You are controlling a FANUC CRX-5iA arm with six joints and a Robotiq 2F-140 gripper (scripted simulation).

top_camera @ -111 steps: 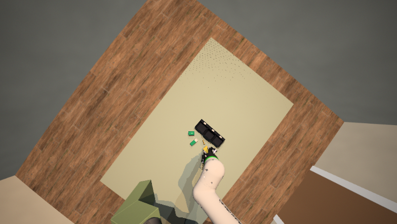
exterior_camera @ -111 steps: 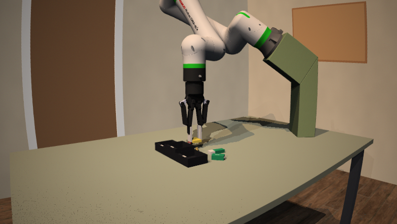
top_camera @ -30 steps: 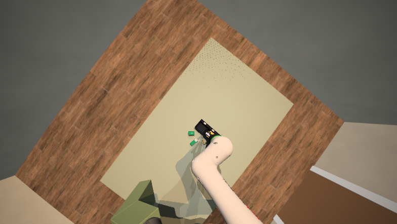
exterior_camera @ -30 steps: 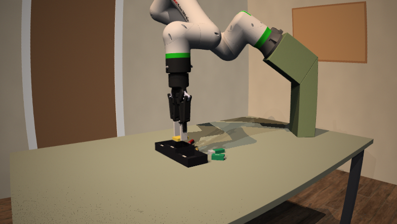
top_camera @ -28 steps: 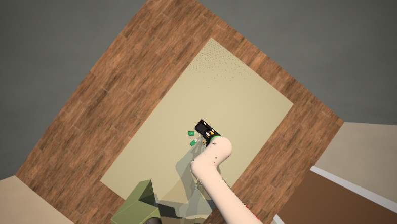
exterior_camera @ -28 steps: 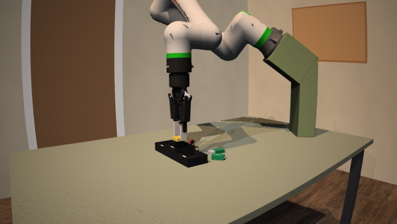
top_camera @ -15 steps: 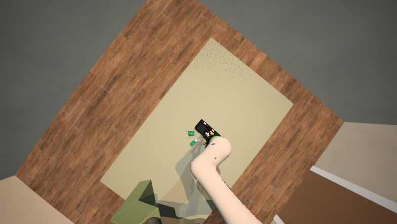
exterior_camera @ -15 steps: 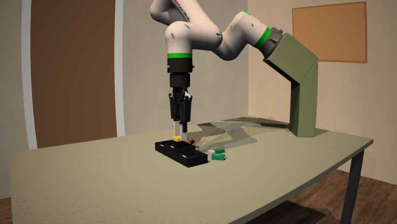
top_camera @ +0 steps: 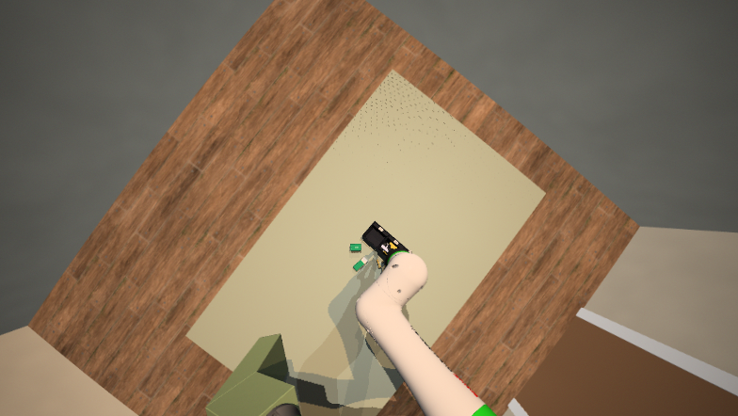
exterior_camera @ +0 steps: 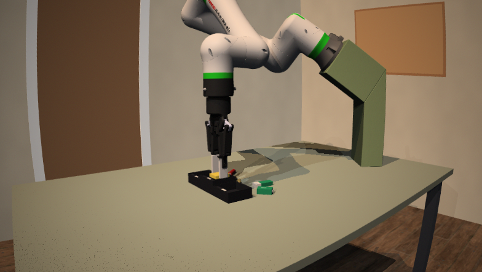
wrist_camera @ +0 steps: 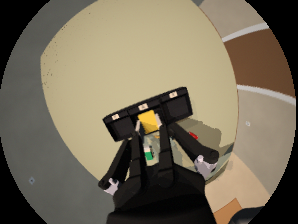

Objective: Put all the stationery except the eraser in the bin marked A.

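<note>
A black row of three joined bins (top_camera: 371, 233) (exterior_camera: 232, 197) (wrist_camera: 174, 104) stands on the table; I cannot read its letters. My gripper (exterior_camera: 219, 157) (wrist_camera: 149, 121) hangs straight down over the row's middle bin and is shut on a white marker (exterior_camera: 216, 165) (wrist_camera: 150, 152) with a yellow end (exterior_camera: 214, 175) (wrist_camera: 147, 121). The yellow end reaches down to the bin rim. A green block (top_camera: 355, 248) (exterior_camera: 264, 190) and a green-and-white item (top_camera: 360, 264) (exterior_camera: 262, 183) lie on the table beside the row. A small red thing (exterior_camera: 232, 172) (wrist_camera: 194, 135) lies behind the row.
The arm's olive pedestal (top_camera: 258, 372) (exterior_camera: 367, 101) stands at the table's back right corner. The table's front edge (exterior_camera: 337, 243) runs in the foreground. The arm's elbow (top_camera: 400, 279) hides part of the bin row from above.
</note>
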